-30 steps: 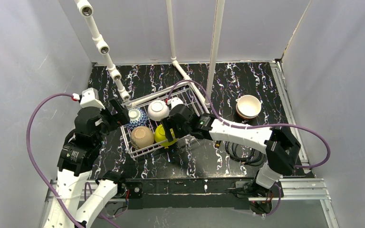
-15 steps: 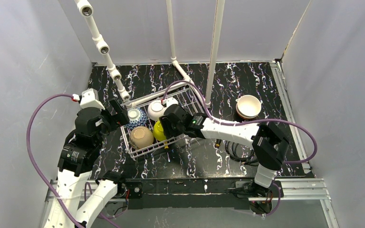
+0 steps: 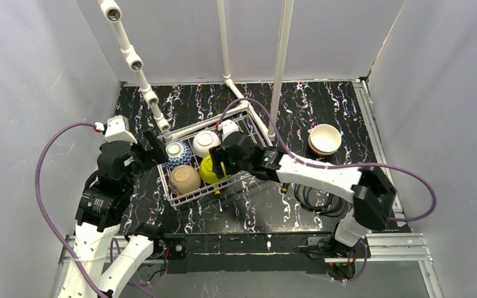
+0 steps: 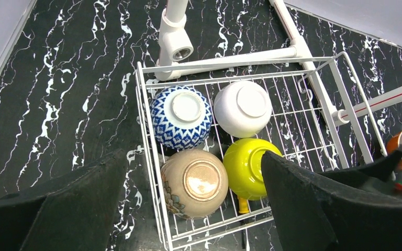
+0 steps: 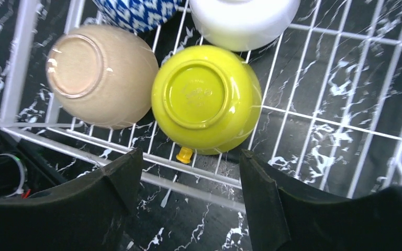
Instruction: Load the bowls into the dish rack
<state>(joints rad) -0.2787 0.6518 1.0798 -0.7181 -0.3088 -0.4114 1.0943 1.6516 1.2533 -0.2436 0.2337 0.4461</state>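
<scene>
Black marbled table (image 3: 323,105), grey walls on three sides, white PVC pipes (image 3: 281,62) coming down to the far half. Dish rack (image 4: 298,123) sits left of centre, turned at an angle, with one far corner against a pipe foot. Four bowls are in the rack, all upside down in a two-by-two block at its left end: blue-white bowl (image 4: 181,116) far left, white bowl (image 4: 243,107) beside it, tan bowl (image 4: 194,182) near left, yellow-green bowl (image 4: 248,166) near right. Tan and yellow-green touch; the right part of the rack floor is bare grid. Small yellow stub (image 5: 184,154) shows just under the yellow-green bowl at the near rim; can't tell what it is. Two more bowls are outside the rack, well to its right on the table: pale bowl (image 3: 325,138) upright, nested on a darker bowl (image 3: 315,151) of which only the rim shows. Right gripper (image 5: 189,154) hangs over the rack's near side with the yellow-green bowl's foot ring framed between its fingers; jaws spread wide, nothing pinched, no contact visible. Left gripper (image 4: 192,157) is off the rack's left side, looking down across it, jaws also spread wide and empty. Black cable coil (image 3: 313,197) lies on the table under the right arm.
</scene>
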